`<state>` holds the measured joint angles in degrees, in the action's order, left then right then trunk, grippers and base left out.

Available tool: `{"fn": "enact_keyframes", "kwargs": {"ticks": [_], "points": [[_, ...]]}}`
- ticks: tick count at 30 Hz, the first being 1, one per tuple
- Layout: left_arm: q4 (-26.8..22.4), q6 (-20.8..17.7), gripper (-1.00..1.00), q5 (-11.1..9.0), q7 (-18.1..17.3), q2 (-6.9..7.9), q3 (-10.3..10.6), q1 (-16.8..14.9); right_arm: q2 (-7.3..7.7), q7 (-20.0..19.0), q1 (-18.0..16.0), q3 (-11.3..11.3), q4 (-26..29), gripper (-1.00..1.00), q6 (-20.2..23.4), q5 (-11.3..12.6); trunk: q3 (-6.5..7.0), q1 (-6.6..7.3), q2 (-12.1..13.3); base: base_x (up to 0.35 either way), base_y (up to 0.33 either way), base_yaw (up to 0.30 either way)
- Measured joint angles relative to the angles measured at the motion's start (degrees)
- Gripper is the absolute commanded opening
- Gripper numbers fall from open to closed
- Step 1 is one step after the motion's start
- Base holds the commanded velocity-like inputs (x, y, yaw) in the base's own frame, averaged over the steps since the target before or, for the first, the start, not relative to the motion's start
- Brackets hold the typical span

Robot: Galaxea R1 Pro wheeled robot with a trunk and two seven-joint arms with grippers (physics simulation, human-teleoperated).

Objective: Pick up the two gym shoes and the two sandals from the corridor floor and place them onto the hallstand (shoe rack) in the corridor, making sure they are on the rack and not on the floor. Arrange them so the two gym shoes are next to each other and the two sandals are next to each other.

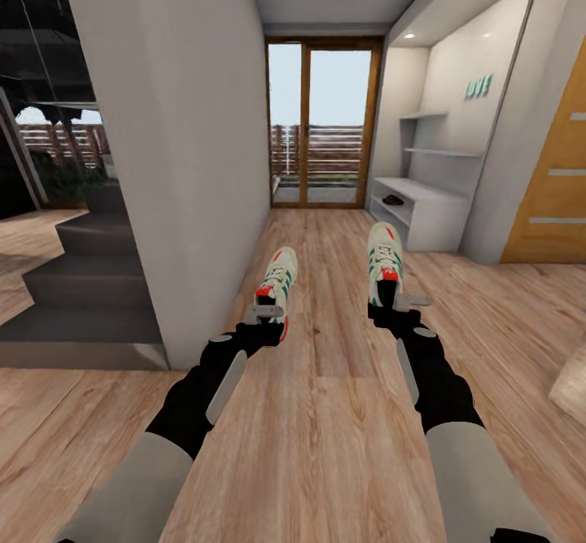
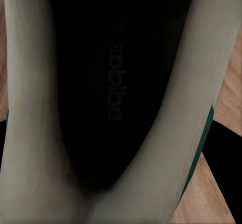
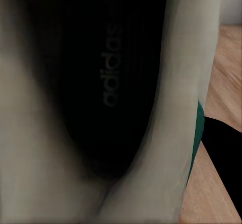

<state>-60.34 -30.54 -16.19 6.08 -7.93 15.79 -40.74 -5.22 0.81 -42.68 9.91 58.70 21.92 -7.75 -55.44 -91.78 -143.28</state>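
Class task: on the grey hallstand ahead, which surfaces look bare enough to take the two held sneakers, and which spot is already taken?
The hallstand bench top looks bare from its near end back to the far end; the dark sandal lies in the open cubby under the top. The stepped wall shelves above also look bare. The low cubbies are otherwise too dim to judge.

both arms reach forward, left gripper [image 1: 268,313] and right gripper [image 1: 396,299] clamped (each loaded).

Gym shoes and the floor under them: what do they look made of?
Gym shoes, left and right: apparently matte white leather or synthetic, with green stripes, red-orange accents and white laces; the render leaves it open. Corridor floor: warm brown wood planks, with visible grain and seams and a faint sheen.
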Motion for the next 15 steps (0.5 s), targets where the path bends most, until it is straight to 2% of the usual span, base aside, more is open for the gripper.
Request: {"fn": "enact_keyframes", "kwargs": {"ticks": [7,15], "points": [[0.2,0.0,-1.0,0.0,0.0,0.0,0.0,0.0,0.0,0.0,0.0,0.0,0.0,-1.0,0.0,0.0,0.16,0.0,0.0,0.345,-0.014,0.003],[0.2,0.1,-1.0,0.1,0.0,0.0,0.0,0.0,0.0,0.0,0.0,0.0,0.0,-1.0,0.0,0.0,0.87,0.0,0.0,0.345,-0.11,0.0]]}}
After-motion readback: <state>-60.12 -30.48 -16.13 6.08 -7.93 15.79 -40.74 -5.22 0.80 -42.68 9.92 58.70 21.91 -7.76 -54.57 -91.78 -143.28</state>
